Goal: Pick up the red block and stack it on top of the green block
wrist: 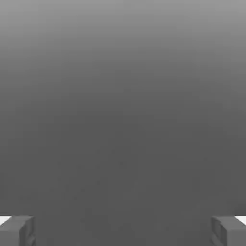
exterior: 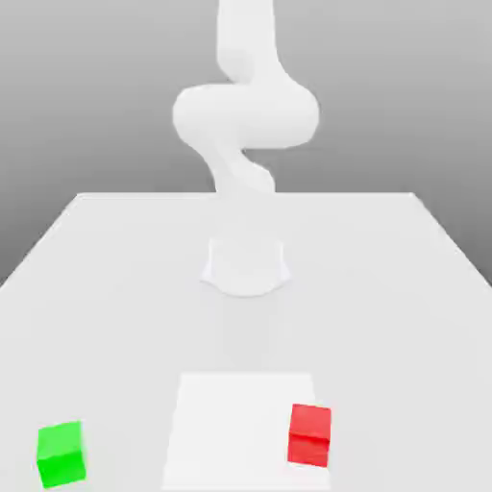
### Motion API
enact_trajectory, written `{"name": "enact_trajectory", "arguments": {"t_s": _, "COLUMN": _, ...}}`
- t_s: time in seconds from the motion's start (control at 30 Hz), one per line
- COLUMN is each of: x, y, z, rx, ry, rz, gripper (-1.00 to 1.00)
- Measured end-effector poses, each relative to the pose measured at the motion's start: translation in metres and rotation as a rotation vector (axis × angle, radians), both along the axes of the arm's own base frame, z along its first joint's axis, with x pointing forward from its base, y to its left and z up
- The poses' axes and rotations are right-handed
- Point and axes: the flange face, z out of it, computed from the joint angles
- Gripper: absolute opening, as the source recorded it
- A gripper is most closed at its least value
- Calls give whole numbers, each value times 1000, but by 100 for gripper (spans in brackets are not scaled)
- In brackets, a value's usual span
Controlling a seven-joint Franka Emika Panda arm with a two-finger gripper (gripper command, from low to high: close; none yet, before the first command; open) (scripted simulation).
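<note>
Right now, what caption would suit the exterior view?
Green block and red block rest apart before a white robot arm.

The white arm (exterior: 246,115) rises from its base (exterior: 246,267) at the middle of the exterior view, bending near the top and running out past the upper edge. In the hand view, the jaws (wrist: 123,231) stand wide apart, with bare space between them.

A pale, plain table (exterior: 115,327) spreads across the exterior view, its straight far edge and both far corners showing, its side edges widening toward the camera. Flat on it lies a brighter white four-sided patch (exterior: 231,432), roughly midway between the side edges and well apart from the far edge. Beyond the table stands a smooth grey backdrop (exterior: 96,86).
</note>
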Motion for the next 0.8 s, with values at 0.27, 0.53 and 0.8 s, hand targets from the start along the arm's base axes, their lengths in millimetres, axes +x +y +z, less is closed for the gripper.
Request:
{"name": "enact_trajectory", "arguments": {"t_s": 0.27, "x": 77, "y": 27, "z": -153, "rx": 44, "ry": 251, "rz": -40, "gripper": 0}}
{"name": "enact_trajectory", "arguments": {"t_s": 0.53, "x": 94, "y": 53, "z": -315, "rx": 59, "ry": 497, "rz": -91, "gripper": 0}}
{"name": "enact_trajectory", "arguments": {"t_s": 0.8, "x": 64, "y": 73, "z": -463, "rx": 50, "ry": 711, "rz": -145, "gripper": 0}}
